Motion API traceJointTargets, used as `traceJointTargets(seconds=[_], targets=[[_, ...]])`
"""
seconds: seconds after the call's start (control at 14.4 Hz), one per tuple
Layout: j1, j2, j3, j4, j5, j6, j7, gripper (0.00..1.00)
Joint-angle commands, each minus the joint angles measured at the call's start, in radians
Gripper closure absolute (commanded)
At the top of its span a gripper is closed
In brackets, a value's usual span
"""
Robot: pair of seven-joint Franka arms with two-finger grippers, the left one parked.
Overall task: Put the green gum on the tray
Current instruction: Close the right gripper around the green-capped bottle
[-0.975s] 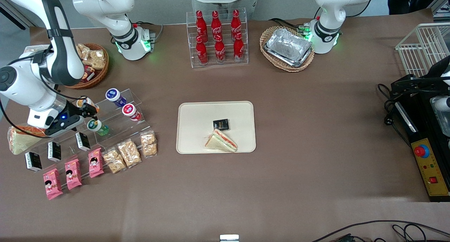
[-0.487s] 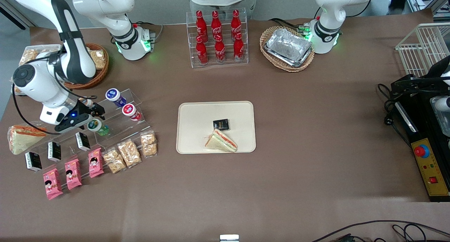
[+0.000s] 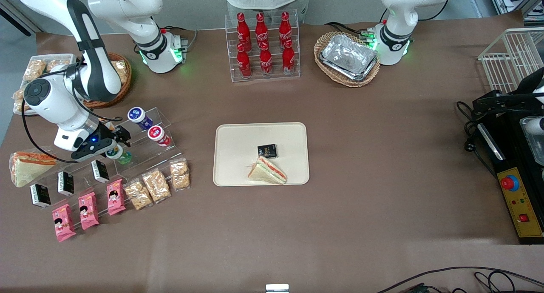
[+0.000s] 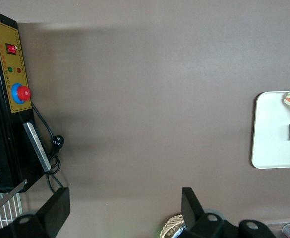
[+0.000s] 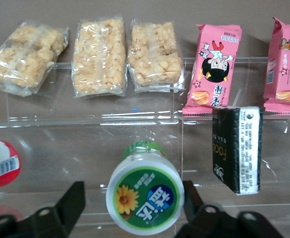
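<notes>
The tray (image 3: 238, 140) waits in the middle of the table (sandwich (image 3: 267, 170) on it). On the clear rack (image 3: 144, 150), the gripper (image 5: 130, 203) has moved in since a second ago, jaws spread around the green gum (image 5: 145, 193), not yet pinching.

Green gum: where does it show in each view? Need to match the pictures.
Front view: green gum on the clear stepped stand, toward the working arm's end of the table, just under the hand.
Right wrist view: green gum lid-on between the open fingers of the hand.
Left wrist view: not in it.
Shared landmark: the black packet beside the gum.
</notes>
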Motion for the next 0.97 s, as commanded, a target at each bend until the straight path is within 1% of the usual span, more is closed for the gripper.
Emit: traceJointTargets(seconds=[0.0,0.14,0.35,0.42,0.56,0.7,0.91], targets=[[0.004,0.009,-0.003,-0.01,0.017,0.038,0.009,0.55],[0.004,0.009,-0.003,-0.01,0.017,0.038,0.009,0.73],[0.004,0.008,-0.003,0.01,0.022,0.026,0.012,0.75],[0.004,0.003,-0.003,0.031,0.025,0.001,0.018,0.75],[0.006,-0.003,0.002,0.13,0.025,-0.133,0.02,0.75],[0.006,-0.003,0.007,0.27,0.025,-0.317,0.041,0.75],[0.006,-0.012,0.037,0.466,0.025,-0.566,0.081,0.74]])
